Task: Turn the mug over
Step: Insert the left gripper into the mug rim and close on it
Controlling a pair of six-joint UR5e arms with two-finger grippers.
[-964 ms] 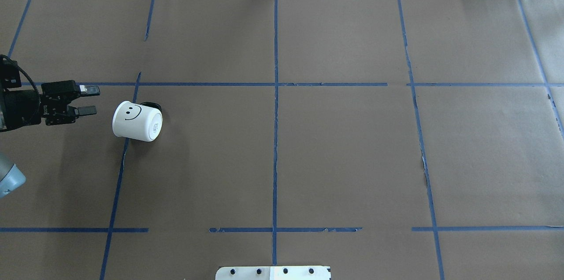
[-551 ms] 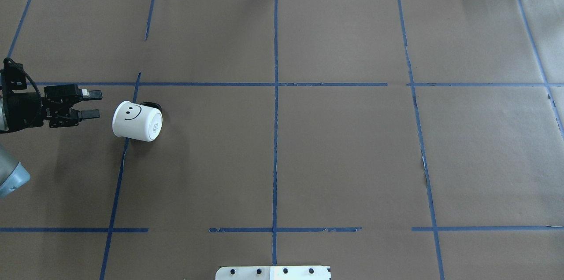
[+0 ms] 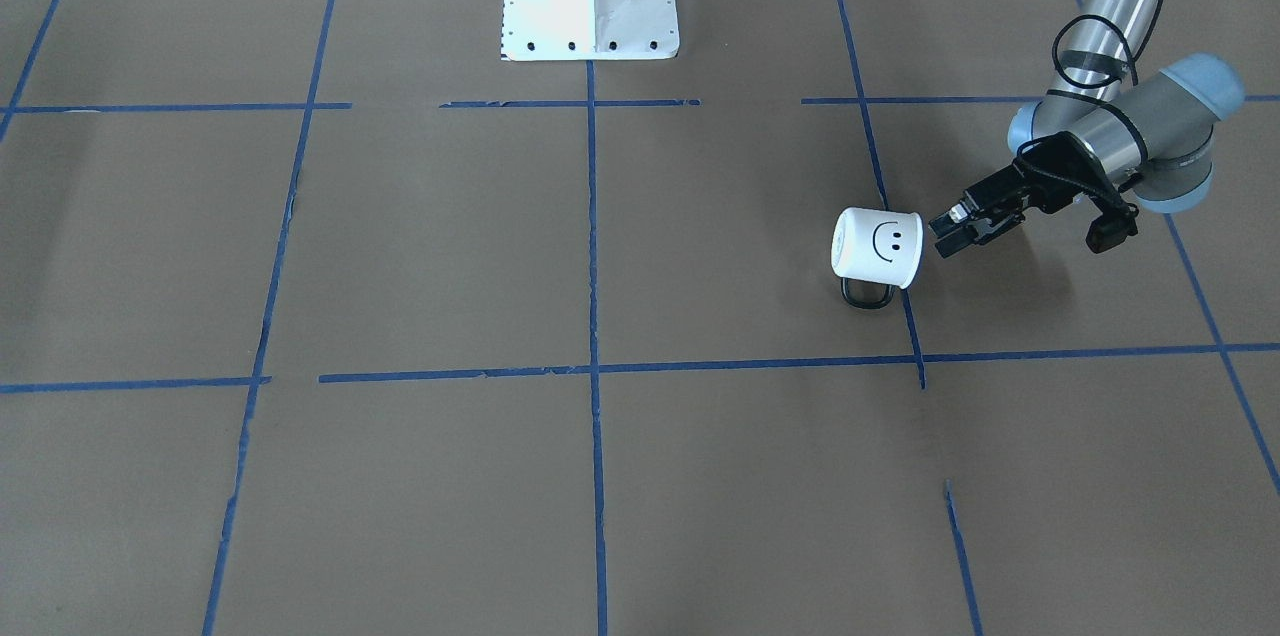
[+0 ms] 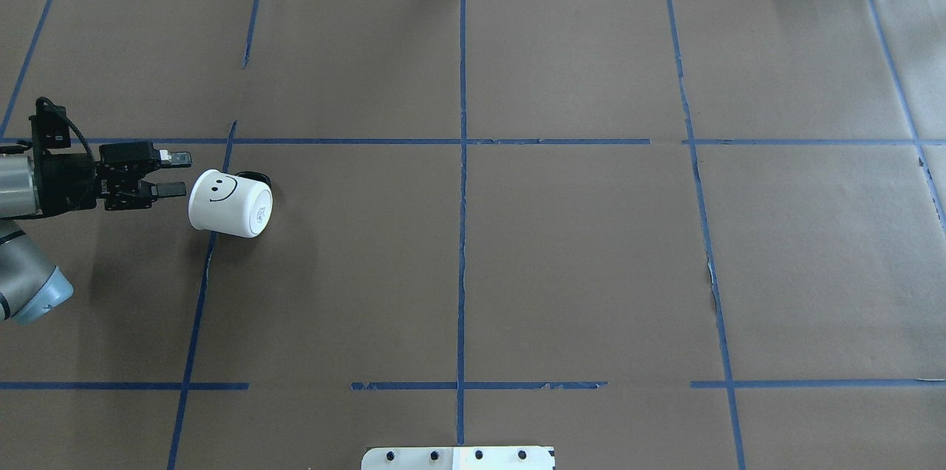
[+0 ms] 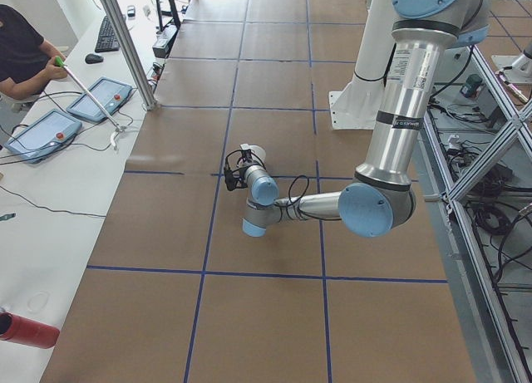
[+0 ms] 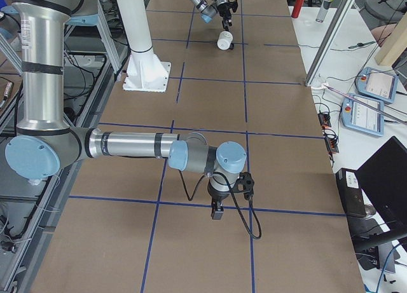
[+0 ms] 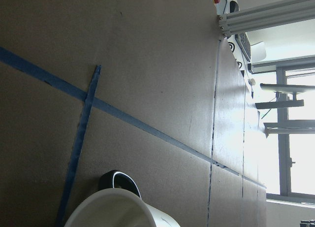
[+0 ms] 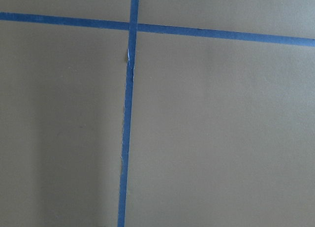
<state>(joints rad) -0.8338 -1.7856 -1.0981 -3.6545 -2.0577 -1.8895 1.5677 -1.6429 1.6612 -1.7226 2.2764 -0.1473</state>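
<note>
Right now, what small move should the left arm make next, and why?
Probably advance the left gripper a little toward the mug. Its jaws stand open just short of the mug's near end, and the mug lies on its side, untouched. Closing now would likely grip nothing.

The mug (image 3: 878, 247) lies on its side; the left tool (image 3: 945, 236) is just beside it, seemingly apart.

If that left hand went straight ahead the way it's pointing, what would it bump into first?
Most likely the mug, lying on its side just ahead of the open left hand. Nothing else sits between them, though their relative height is hard to judge.
</note>
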